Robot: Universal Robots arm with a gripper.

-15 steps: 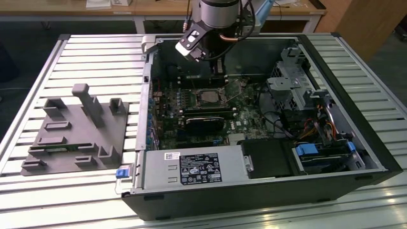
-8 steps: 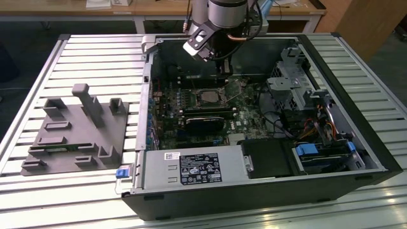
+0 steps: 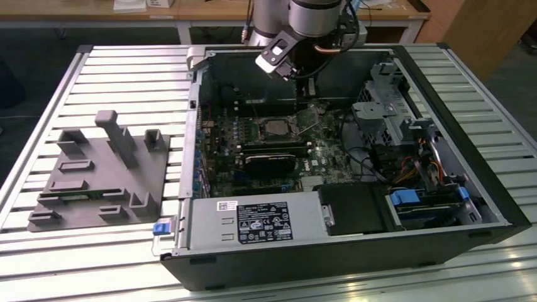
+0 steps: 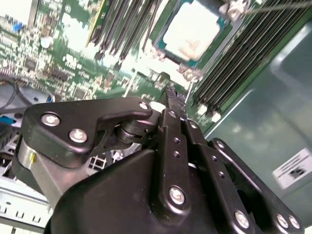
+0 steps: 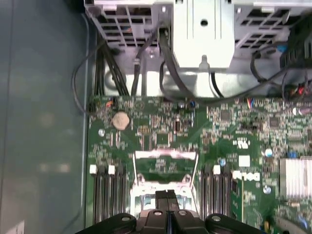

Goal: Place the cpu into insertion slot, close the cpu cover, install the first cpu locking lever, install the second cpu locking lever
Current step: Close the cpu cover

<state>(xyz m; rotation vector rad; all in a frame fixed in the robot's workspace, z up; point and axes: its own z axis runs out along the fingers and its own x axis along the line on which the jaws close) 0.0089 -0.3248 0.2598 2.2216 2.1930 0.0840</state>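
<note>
**Desk:** What carries the frame, biggest first?

**Photographer:** A slatted aluminium table [image 3: 67,75] bears a black, open-sided computer case [image 3: 336,264]. Take the small square insertion slot with its silvery rim [image 3: 258,129] as the landmark, sitting on the green circuit board. Well off to the exterior view's left of the slot, outside the case, lies a grey moulded fixture tray [image 3: 92,182]. On the slot's near side is the white-labelled power supply box [image 3: 251,221], with a long black rectangular card [image 3: 270,165] between box and slot.

**Desk:** And the robot?

**Photographer:** The silver-and-black arm [image 3: 310,19] reaches down into the case from the slot's far side. Its black pincer [image 5: 167,195] hangs over the board, its two fingers drawn together with no gap and nothing visible between them.

**Desk:** Where is the chip?

**Photographer:** The cpu, a flat square with a pale grey metallic face [image 4: 192,29], appears to lie inside the slot's rim, so I judge it already seated. The cover is up, not down.

**Desk:** The relation that counts?

**Photographer:** From the pincer, the slot lies below and toward the exterior view's left. In the first wrist view the seam between the fingers lines up with the slot's middle.
</note>
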